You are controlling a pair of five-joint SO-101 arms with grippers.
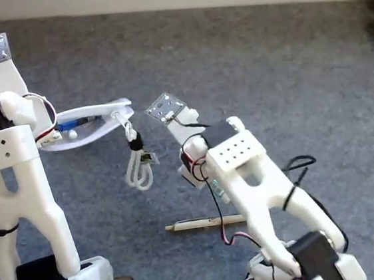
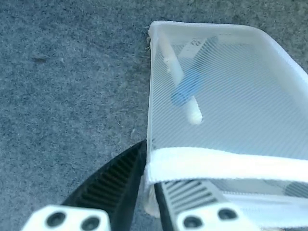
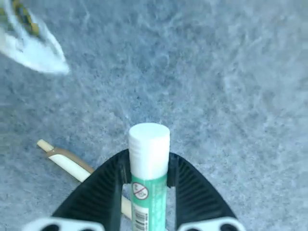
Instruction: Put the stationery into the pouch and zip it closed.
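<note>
Pouch [image 2: 231, 120], pinched by the left gripper [image 2: 150, 166], holds a white pen [image 2: 180, 82]; right gripper [image 3: 149, 161] clamps a glue stick [image 3: 149, 140].

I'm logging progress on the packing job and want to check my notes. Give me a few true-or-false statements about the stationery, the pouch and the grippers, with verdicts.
1. The right gripper is shut on a glue stick. True.
2. The pouch lies untouched. False: the left gripper is clamped on its edge.
3. A blue-and-black pen is inside the pouch. True.
4. The beige pen is in the pouch too. False: it lies on the carpet beside the right arm.
</note>
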